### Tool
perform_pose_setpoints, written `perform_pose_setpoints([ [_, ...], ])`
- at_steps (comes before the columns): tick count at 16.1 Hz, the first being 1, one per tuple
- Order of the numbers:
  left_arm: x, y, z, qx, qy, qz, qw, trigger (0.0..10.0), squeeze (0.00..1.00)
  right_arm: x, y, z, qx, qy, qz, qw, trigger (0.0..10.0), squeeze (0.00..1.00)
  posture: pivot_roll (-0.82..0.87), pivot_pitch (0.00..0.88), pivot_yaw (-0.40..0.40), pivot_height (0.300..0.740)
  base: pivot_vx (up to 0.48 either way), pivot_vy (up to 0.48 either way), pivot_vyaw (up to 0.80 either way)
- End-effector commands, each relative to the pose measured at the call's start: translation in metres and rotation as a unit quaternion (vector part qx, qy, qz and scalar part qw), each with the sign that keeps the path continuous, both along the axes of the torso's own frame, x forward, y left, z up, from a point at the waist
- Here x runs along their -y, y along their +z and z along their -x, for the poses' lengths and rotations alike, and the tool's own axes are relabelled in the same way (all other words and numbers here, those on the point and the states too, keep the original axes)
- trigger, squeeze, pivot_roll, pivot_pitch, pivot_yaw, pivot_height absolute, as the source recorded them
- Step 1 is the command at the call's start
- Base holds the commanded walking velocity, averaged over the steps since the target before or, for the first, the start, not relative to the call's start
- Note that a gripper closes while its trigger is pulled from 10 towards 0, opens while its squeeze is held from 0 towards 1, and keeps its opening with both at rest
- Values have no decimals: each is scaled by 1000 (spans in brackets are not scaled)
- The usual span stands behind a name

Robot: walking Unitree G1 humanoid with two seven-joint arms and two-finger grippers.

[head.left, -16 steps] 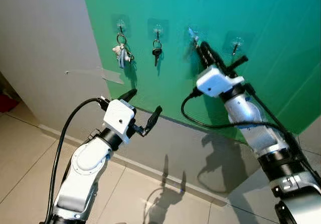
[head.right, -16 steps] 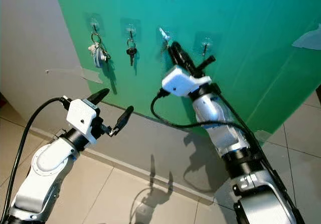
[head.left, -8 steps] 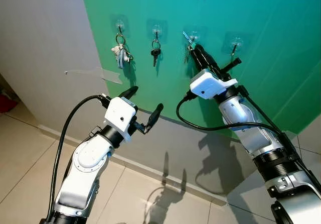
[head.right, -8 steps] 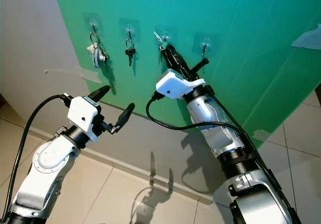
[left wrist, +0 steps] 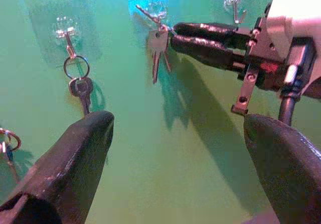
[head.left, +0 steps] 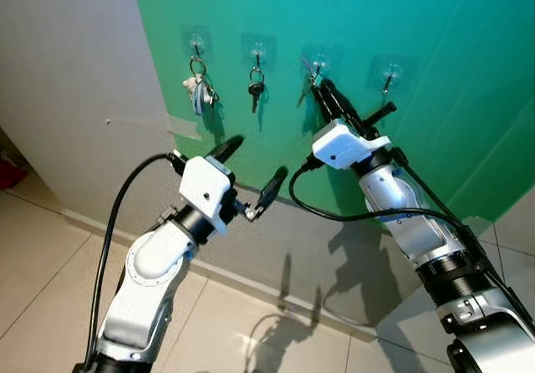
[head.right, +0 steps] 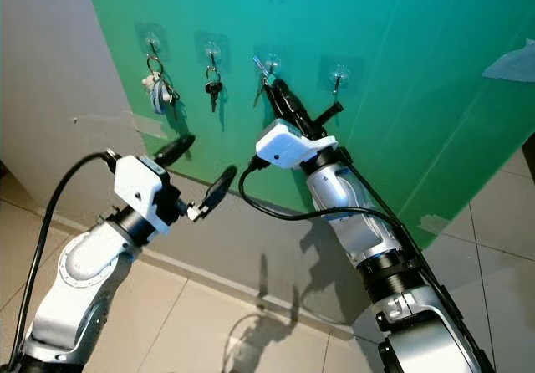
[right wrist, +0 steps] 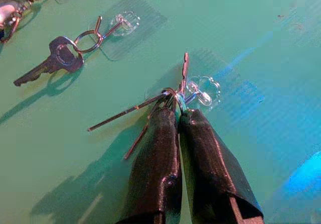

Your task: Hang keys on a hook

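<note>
Our right gripper (right wrist: 176, 116) pinches the keys (right wrist: 150, 106), thin silver blades fanned off a ring, right at the third hook (right wrist: 200, 94) on the green board (head.left: 435, 72); our left gripper (head.left: 251, 172) hovers open below, well apart

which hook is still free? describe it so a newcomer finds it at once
On the green wall panel a row of four clear stick-on hooks runs across. The free hook is the rightmost one, just right of the right tool; it alone carries no keys.
</note>
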State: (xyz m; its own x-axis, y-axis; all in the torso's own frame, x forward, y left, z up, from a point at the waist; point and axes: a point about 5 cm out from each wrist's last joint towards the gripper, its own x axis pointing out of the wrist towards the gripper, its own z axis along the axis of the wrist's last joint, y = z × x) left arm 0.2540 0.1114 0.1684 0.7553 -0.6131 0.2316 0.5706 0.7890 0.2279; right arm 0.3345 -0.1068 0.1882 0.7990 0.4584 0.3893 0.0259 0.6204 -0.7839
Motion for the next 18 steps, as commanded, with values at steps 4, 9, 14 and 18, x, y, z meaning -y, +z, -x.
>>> perform_pose_setpoints([
  [4, 2, 5, 0, 8, -4, 2, 1000, 10000, 0, 9, -15, -3, -24, -35, 55, 998, 10000, 0, -38, 0, -4, 740, 0, 0, 0],
  [9, 2, 8, -1, 13, -10, 6, 1000, 10000, 0, 10, -13, -4, -22, -37, 49, 998, 10000, 0, -38, 0, -2, 740, 0, 0, 0],
  [14, 3, 9, 0, 14, -12, 11, 1000, 10000, 0, 8, -11, -1, -30, -15, 18, 999, 10000, 1000, -40, 0, -3, 740, 0, 0, 0],
  [18, 3, 9, 0, 14, -13, 11, 1000, 10000, 0, 9, -9, 1, -24, -11, 12, 1000, 10000, 1000, -40, 0, -3, 740, 0, 0, 0],
])
